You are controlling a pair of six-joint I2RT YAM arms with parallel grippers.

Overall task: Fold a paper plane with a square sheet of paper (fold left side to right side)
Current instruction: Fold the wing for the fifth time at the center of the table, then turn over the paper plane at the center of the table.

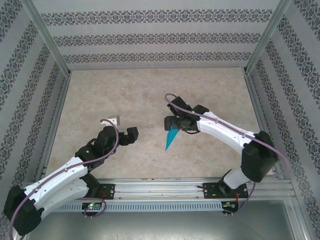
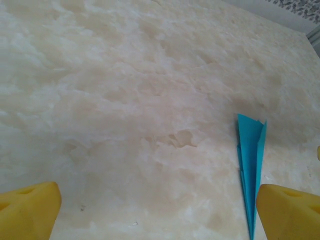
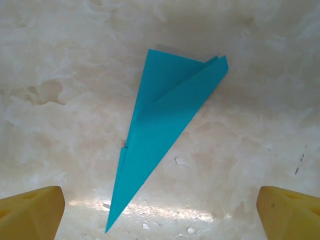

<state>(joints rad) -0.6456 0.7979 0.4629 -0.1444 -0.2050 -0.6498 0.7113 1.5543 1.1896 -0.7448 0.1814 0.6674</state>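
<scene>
One paper plane [image 3: 160, 145], folded slim, lies flat on the marbled table [image 1: 150, 95] just under the right gripper [image 1: 170, 122], nose toward the near edge, notched tail away

Right gripper [image 3: 160, 215]: yellow pads [image 3: 30, 212] wide apart, nothing clamped, the nose tip lies on the table between them in its wrist view

Left gripper [image 1: 123, 127]: also spread wide and empty, well apart from the plane [image 1: 171, 138]; in its wrist view the plane [image 2: 251, 165] lies off to the right, close by the right-hand pad [image 2: 287, 210]

Handling, my read:
- near weightless, so any nudge or a sticky pad will probably drag it
- thin sheet, soft on its own; the stacked layers along the centre crease look like the only stiff part
- smooth table, so expect it to skate rather than lift
- creases dent easily, a hard squeeze likely deforms the wings
- nose is the thinnest bit, would curl if pinched

Where to grab: across the layered spine around mid-length to the tail half, pads closing from both sides. It sits flat with only a folded edge at the tail proud of the table, so getting a finger under is the hard part; pinning it with one gripper while the other works an edge looks safest
</scene>
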